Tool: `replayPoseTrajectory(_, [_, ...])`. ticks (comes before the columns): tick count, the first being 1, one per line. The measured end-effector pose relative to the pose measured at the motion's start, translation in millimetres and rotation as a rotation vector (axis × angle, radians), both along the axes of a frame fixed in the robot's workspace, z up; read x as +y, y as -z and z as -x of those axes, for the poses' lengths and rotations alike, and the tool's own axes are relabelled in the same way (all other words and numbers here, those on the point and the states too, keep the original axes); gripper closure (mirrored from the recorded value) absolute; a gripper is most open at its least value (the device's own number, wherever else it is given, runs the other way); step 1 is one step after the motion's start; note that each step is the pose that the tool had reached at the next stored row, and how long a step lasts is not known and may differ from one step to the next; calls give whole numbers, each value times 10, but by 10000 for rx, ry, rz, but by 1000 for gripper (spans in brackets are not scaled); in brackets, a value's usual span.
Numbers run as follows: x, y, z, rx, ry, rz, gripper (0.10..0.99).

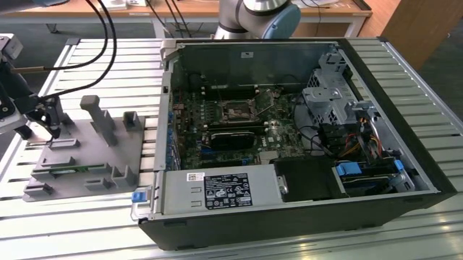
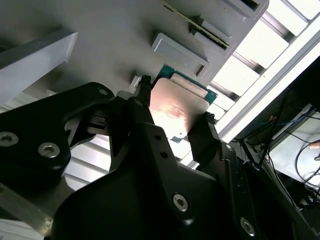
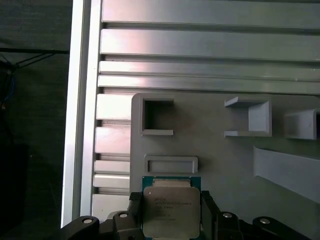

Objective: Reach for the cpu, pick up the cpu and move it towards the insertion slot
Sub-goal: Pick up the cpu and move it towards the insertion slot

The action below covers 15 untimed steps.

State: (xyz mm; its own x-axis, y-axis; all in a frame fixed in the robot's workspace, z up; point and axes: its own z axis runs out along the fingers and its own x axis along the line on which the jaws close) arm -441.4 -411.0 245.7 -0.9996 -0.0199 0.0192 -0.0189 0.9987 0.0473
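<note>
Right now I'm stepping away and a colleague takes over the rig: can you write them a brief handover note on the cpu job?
Gripper: shut on the cpu, with fingers on two opposite edges, seen in both wrist views.
Cpu: over the grey fixture tray at the exterior view's left. I cannot tell whether it has lifted clear of the tray.
Insertion slot: on the board inside the open computer case, well apart from the gripper.
Done: reach and grasp.
Left: the carry to the slot.
</note>
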Motion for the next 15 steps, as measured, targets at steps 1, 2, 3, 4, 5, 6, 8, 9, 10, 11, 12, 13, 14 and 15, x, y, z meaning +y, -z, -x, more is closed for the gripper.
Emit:
replayPoseTrajectory(1, [0, -19, 0, 0, 0, 0, 541])
replayPoseTrajectory(2, [0, -34, 0, 0, 0, 0, 541])
replayPoseTrajectory(3, [0, -48, 0, 0, 0, 0, 541])
replayPoseTrajectory(4, [0, -63, 0, 0, 0, 0, 541])
replayPoseTrajectory(5, [0, -77, 0, 0, -1, 0, 541])
replayPoseTrajectory(6, [0, -92, 0, 1, -1, 0, 541])
replayPoseTrajectory(8, [1, -121, 0, 0, -1, 0, 541])
replayPoseTrajectory(9, [2, -136, 0, 0, -1, 0, 541])
replayPoseTrajectory(10, [2, -151, 0, 0, 0, 0, 541])
replayPoseTrajectory(11, [3, -165, 0, 0, -1, -1, 541])
replayPoseTrajectory(12, [3, -179, 0, 0, -1, 0, 541])
replayPoseTrajectory(13, [4, -194, 0, 0, 0, 0, 541])
replayPoseTrajectory(14, [4, -207, 0, 1, 0, 0, 541])
replayPoseTrajectory(15, [4, -221, 0, 1, -1, 1, 541])
